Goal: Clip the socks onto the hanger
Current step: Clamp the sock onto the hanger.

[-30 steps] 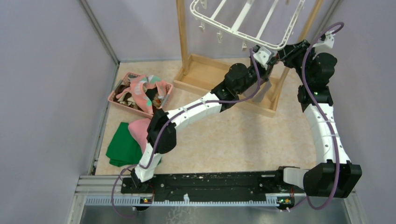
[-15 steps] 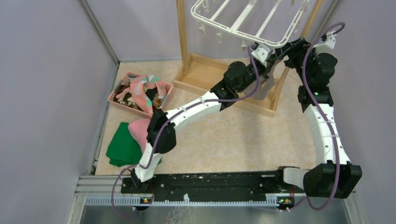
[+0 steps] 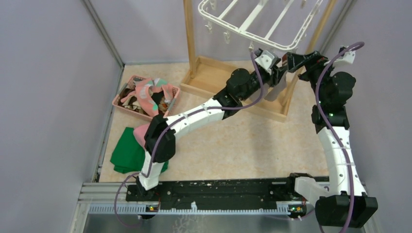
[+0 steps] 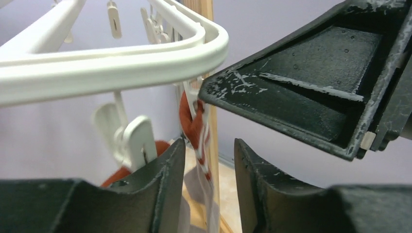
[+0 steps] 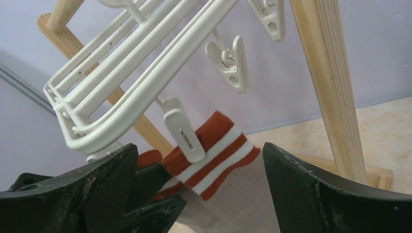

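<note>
Lilac-grey walls box in a beige speckled table (image 3: 233, 145). From above, the hanger (image 3: 251, 19) hangs at the far side inside a wooden frame stand (image 3: 190, 43). It is a white rectangular rack with crossbars, seen at a slant, its near rim running from the left down towards the right. Under its near-right corner one sock (image 3: 275, 91) dangles as a pale grey strip, long axis up and down, in front of the stand's right post. The left gripper (image 3: 278, 73) and the right gripper (image 3: 291, 59) meet close together at that corner. More socks (image 3: 148, 94) lie heaped in a pink basket (image 3: 117, 103) at the left, with a green cloth (image 3: 127, 154) and a pink cloth (image 3: 142, 132) on the table nearer the arm bases. In the left wrist view the rack's rounded rim sweeps across the top, and a free clip (image 4: 132, 141) hangs beneath it. The sock hangs beyond the fingers, its rust-red cuff uppermost just under the rim and its grey body below, seen through the gap. The left fingers (image 4: 163, 194) stand moderately apart with nothing pinched between them, and the right gripper's black finger fills the upper right. In the right wrist view a holding clip (image 5: 182, 133) on the rim bites the cuff, whose orange-red and white stripes run slantwise, and the ribbed grey leg drops towards the lower right. The right jaws are spread wide, one on either side of the sock.
</note>
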Controlling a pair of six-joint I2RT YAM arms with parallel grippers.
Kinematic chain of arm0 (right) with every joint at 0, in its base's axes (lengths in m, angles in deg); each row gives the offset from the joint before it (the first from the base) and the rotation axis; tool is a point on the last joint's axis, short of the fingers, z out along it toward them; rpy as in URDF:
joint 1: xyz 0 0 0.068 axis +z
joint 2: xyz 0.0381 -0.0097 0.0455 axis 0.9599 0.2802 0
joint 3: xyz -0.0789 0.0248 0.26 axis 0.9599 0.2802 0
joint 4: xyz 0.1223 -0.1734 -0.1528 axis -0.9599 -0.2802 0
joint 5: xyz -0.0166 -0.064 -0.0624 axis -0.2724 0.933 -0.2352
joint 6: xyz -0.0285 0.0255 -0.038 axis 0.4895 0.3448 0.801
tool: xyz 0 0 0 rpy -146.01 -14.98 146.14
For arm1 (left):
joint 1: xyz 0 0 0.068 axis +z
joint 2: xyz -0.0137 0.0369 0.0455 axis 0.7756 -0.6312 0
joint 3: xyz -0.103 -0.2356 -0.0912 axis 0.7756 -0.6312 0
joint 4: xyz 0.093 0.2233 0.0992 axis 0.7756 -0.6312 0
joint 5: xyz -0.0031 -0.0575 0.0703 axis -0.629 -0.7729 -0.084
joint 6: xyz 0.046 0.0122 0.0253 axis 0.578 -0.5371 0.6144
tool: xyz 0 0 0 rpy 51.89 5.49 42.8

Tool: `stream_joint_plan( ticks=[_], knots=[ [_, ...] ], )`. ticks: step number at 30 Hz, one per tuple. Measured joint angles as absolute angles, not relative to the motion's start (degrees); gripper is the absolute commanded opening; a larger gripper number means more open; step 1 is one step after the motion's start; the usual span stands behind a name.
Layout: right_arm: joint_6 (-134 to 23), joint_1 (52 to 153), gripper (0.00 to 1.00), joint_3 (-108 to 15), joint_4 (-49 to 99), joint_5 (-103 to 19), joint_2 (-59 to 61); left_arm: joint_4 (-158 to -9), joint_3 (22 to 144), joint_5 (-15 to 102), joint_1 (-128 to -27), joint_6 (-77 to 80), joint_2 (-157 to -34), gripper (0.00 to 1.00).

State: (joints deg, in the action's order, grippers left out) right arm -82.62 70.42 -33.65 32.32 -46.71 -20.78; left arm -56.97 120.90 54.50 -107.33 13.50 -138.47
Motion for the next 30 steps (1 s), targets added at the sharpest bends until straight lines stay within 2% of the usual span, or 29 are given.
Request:
stream_joint_plan(
  ticks=[6, 10, 15, 21, 30],
  knots=[
    [-81.7, 70.0, 0.98, -28.4, 33.4, -48.0, -25.1, -54.3, 108.0, 52.3, -107.3, 12.8, -129.4, 0.62],
    [-80.7, 69.6, 0.98, -24.6, 33.5, -48.6, -28.5, -52.1, 98.1, 47.7, -107.3, 12.1, -121.4, 0.8],
    [-78.7, 69.4, 0.98, -17.8, 35.9, -49.4, -35.4, -47.5, 84.6, 41.9, -107.2, 11.4, -110.7, 0.98],
    [-74.4, 69.4, 0.99, -6.5, 40.2, -52.8, -42.5, -43.7, 67.1, 37.8, -106.8, 10.4, -98.8, 0.99],
    [-71.8, 69.4, 0.98, 5.5, 47.6, -58.5, -44.1, -43.8, 37.0, 38.7, -103.5, 6.5, -84.4, 0.99]
  ],
)
